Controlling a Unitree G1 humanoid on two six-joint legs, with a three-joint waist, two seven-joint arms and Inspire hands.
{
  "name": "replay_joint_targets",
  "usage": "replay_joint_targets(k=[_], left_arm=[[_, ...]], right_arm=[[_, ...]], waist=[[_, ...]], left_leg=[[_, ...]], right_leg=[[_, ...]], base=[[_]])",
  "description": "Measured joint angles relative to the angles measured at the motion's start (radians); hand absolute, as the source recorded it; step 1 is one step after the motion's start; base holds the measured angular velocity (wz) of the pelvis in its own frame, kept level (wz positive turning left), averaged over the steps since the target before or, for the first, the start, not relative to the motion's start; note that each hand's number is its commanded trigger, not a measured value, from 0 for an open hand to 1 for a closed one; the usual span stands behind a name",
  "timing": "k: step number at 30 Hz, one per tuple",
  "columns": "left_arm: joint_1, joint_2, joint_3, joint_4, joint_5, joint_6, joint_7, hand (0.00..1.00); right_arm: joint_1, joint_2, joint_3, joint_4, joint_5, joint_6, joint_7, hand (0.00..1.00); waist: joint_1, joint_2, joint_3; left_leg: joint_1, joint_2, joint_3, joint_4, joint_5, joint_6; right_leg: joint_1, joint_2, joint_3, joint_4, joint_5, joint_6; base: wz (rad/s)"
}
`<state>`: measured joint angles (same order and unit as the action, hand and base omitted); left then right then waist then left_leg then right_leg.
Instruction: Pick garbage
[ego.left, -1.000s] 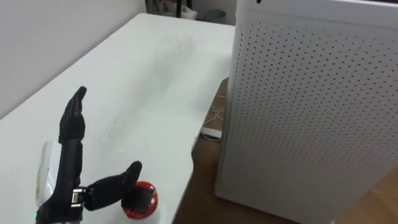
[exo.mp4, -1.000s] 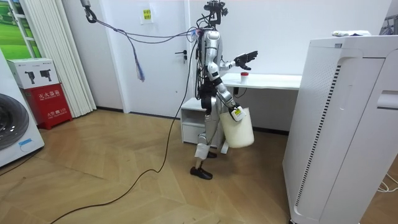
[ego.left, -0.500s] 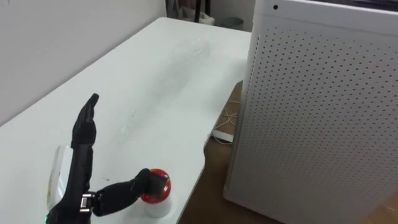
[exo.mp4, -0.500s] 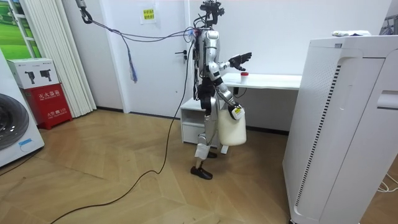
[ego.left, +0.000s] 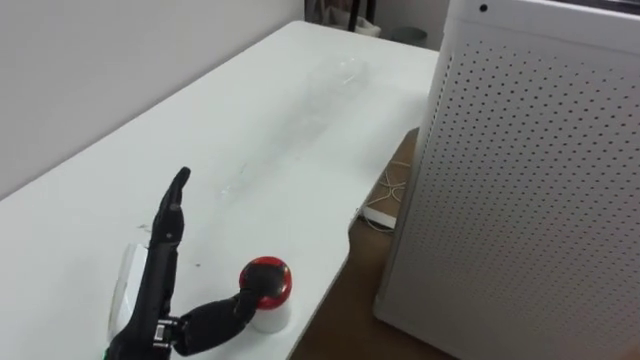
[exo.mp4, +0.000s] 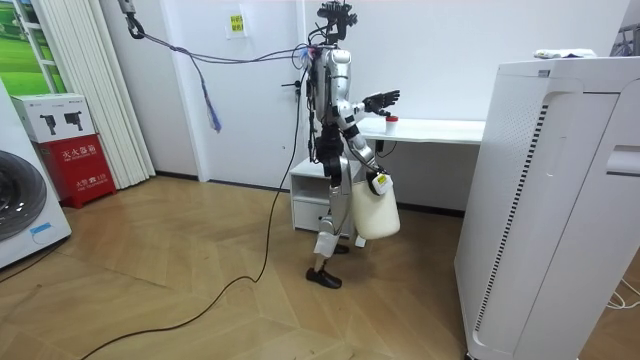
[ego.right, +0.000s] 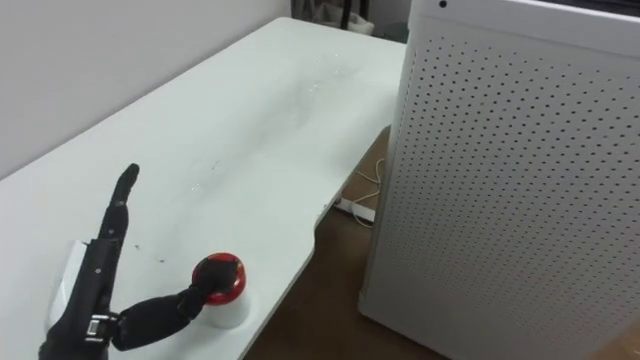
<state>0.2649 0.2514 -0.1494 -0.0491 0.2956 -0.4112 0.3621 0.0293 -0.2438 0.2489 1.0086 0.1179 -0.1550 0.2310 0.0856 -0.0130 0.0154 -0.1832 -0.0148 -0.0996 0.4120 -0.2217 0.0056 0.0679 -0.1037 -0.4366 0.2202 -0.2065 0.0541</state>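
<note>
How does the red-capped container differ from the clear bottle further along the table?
The red-capped container is opaque white with a red lid; the clear bottle is see-through. The container stands upright by the left hand; the bottle seems to lie on its side at the far end. Both rest on the white table.
</note>
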Motion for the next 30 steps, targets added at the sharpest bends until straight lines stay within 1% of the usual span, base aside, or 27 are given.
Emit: replay_joint_targets(k=[2,6,8,10,11,12,14,16,17,21,24,25,27,29,30], left_arm=[[-0.002,0.006,-0.012,0.0,-0.031,0.0,-0.021,0.0],[-0.005,0.005,-0.014,0.008,-0.031,-0.001,-0.052,0.0],[-0.005,0.006,-0.019,0.012,-0.031,-0.001,-0.06,0.0],[-0.005,0.006,-0.032,0.012,-0.031,-0.001,-0.061,0.0],[-0.005,0.006,-0.042,0.012,-0.031,-0.001,-0.064,0.0],[-0.007,0.006,-0.048,0.012,-0.031,-0.001,-0.065,0.0],[-0.01,0.007,-0.056,0.016,-0.032,-0.003,-0.069,0.0],[-0.018,0.009,-0.057,0.025,-0.033,-0.003,-0.07,0.0],[-0.019,0.013,-0.057,0.025,-0.033,-0.003,-0.073,0.0],[-0.02,0.019,-0.063,0.03,-0.045,-0.003,-0.087,0.0],[-0.02,0.018,-0.069,0.041,-0.066,-0.003,-0.087,0.0],[-0.021,0.018,-0.071,0.043,-0.068,-0.003,-0.087,0.0],[-0.02,0.017,-0.072,0.046,-0.068,-0.003,-0.087,0.0],[-0.02,0.017,-0.077,0.046,-0.067,-0.003,-0.087,0.0],[-0.02,0.017,-0.079,0.046,-0.067,-0.003,-0.086,0.0]], right_arm=[[0.0,0.0,0.001,-0.001,0.001,0.0,0.003,1.0],[-0.001,0.0,0.001,0.0,0.0,0.0,0.009,1.0],[-0.002,-0.001,0.001,0.0,0.0,0.0,0.01,1.0],[-0.002,-0.002,0.001,0.0,0.001,0.0,0.01,1.0],[-0.002,-0.002,0.001,-0.001,0.0,0.0,0.011,1.0],[-0.002,-0.002,0.001,-0.001,0.001,0.0,0.011,1.0],[-0.002,0.001,0.002,-0.005,0.001,0.0,0.011,1.0],[-0.002,0.007,0.002,-0.005,0.001,0.0,0.011,1.0],[-0.002,0.008,0.002,-0.006,0.001,0.0,0.011,1.0],[-0.001,0.008,0.002,-0.007,0.004,0.0,0.004,1.0],[0.001,0.007,0.002,-0.007,0.004,0.0,-0.004,1.0],[0.001,0.006,0.002,-0.008,0.004,0.0,-0.006,1.0],[0.002,0.005,0.002,-0.008,0.003,0.0,-0.006,1.0],[0.007,0.003,0.002,-0.007,0.003,0.0,-0.006,1.0],[0.009,0.003,0.002,-0.007,0.003,0.0,-0.005,1.0]], waist=[[-0.001,0.005,-0.0035],[-0.009,0.008,-0.0058],[-0.028,0.008,-0.0053],[-0.032,0.008,-0.0052],[-0.033,0.006,-0.0047],[-0.032,0.004,-0.0038],[-0.034,-0.002,-0.0012],[-0.034,-0.009,-0.0005],[-0.032,-0.014,-0.0002],[-0.034,-0.015,0.0002],[-0.043,-0.011,0.0012],[-0.047,-0.007,0.003],[-0.05,-0.002,0.0013],[-0.054,0.006,-0.0031],[-0.054,0.006,-0.003]], left_leg=[[0.004,-0.001,0.009,-0.004,0.001,0.001],[0.002,-0.003,0.014,-0.015,0.004,0.004],[-0.003,-0.009,0.018,-0.019,0.01,0.008],[-0.004,-0.01,0.043,-0.024,0.014,0.014],[-0.004,-0.015,0.045,-0.028,0.016,0.018],[-0.003,-0.016,0.049,-0.031,0.018,0.021],[0.001,-0.017,0.071,-0.034,0.022,0.028],[0.003,-0.017,0.071,-0.034,0.024,0.03],[0.003,-0.018,0.071,-0.032,0.024,0.031],[0.004,-0.018,0.071,-0.028,0.024,0.031],[0.004,-0.016,0.07,-0.021,0.023,0.03],[0.003,-0.015,0.068,-0.021,0.025,0.028],[0.004,-0.013,0.066,-0.021,0.027,0.025],[0.011,-0.013,0.065,-0.027,0.031,0.022],[0.017,-0.013,0.066,-0.032,0.033,0.022]], right_leg=[[0.001,-0.002,0.012,0.001,0.0,0.001],[0.002,-0.005,0.021,0.005,0.001,0.002],[0.001,-0.012,0.019,0.009,-0.003,0.008],[-0.002,-0.022,0.022,0.016,-0.006,0.012],[-0.002,-0.028,0.022,0.019,-0.006,0.013],[-0.002,-0.031,0.022,0.02,-0.007,0.014],[-0.002,-0.038,0.027,0.022,-0.006,0.017],[0.001,-0.039,0.034,0.022,-0.005,0.019],[0.002,-0.039,0.048,0.022,-0.004,0.02],[0.008,-0.033,0.064,0.015,-0.002,0.023],[0.02,-0.026,0.068,-0.002,-0.002,0.023],[0.019,-0.023,0.073,-0.002,-0.002,0.023],[0.019,-0.021,0.077,-0.002,-0.002,0.023],[0.018,-0.02,0.079,-0.002,-0.001,0.022],[0.018,-0.02,0.08,-0.002,-0.001,0.022]], base=[[-0.05],[0.05],[0.23],[0.17],[0.12],[0.13],[0.11],[0.06],[0.04],[0.0],[0.06],[0.0],[0.0],[0.0],[-0.05]])
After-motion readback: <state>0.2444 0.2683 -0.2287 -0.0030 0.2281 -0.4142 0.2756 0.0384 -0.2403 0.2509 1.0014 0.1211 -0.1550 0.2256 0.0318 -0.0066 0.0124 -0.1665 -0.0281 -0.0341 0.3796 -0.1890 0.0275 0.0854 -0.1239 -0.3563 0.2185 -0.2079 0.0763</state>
